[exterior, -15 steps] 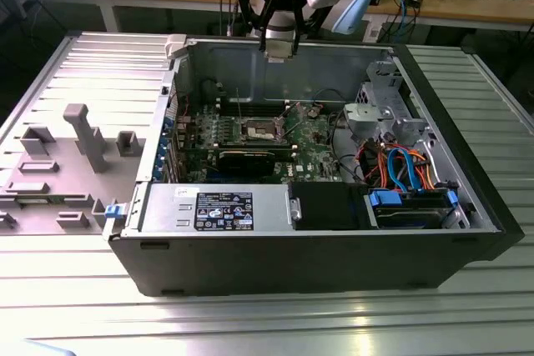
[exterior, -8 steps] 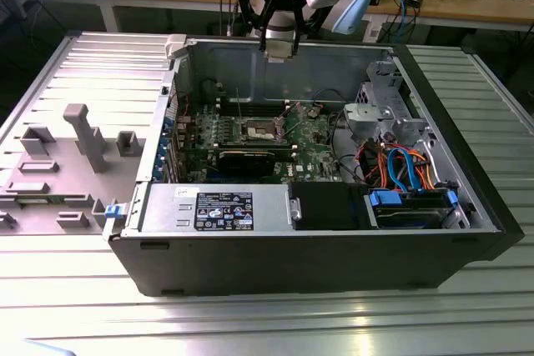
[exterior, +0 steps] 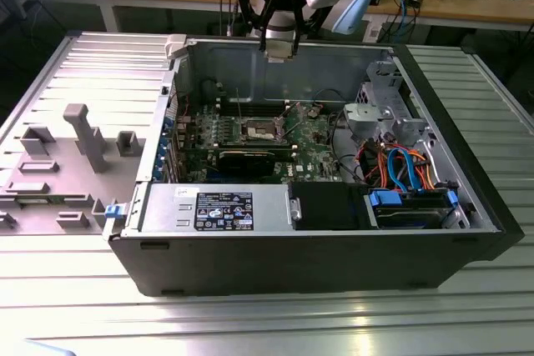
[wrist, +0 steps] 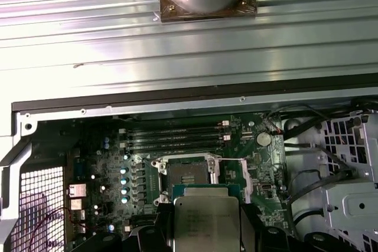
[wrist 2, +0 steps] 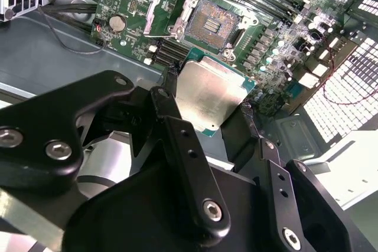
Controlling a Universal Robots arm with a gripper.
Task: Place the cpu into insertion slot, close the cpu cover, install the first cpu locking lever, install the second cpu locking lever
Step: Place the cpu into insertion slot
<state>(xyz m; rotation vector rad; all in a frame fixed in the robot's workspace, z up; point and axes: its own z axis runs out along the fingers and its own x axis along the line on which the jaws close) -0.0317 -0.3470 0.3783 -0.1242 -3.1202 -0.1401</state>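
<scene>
My gripper (exterior: 278, 50) hangs above the far wall of the open computer case, shut on the cpu (exterior: 278, 46). In both wrist views the cpu (wrist 2: 212, 92) (wrist: 207, 222) is a flat silvery square with a green edge, clamped between two black fingers (wrist 2: 168, 98). The insertion slot (exterior: 261, 129) (wrist 2: 212, 25) (wrist: 186, 176) lies below on the green motherboard (exterior: 313, 135), its dark centre bare. Beside it the cpu cover (wrist 2: 167, 5) (wrist: 232, 176) stands swung open.
The case (exterior: 292, 248) rests on a ribbed aluminium table (exterior: 250, 323). Inside it are a power supply (exterior: 217, 206), a metal drive cage (exterior: 384, 114), orange and blue cables (exterior: 400, 168) and a black card (exterior: 250, 158). A grey fixture tray (exterior: 67, 156) lies at the exterior view's left.
</scene>
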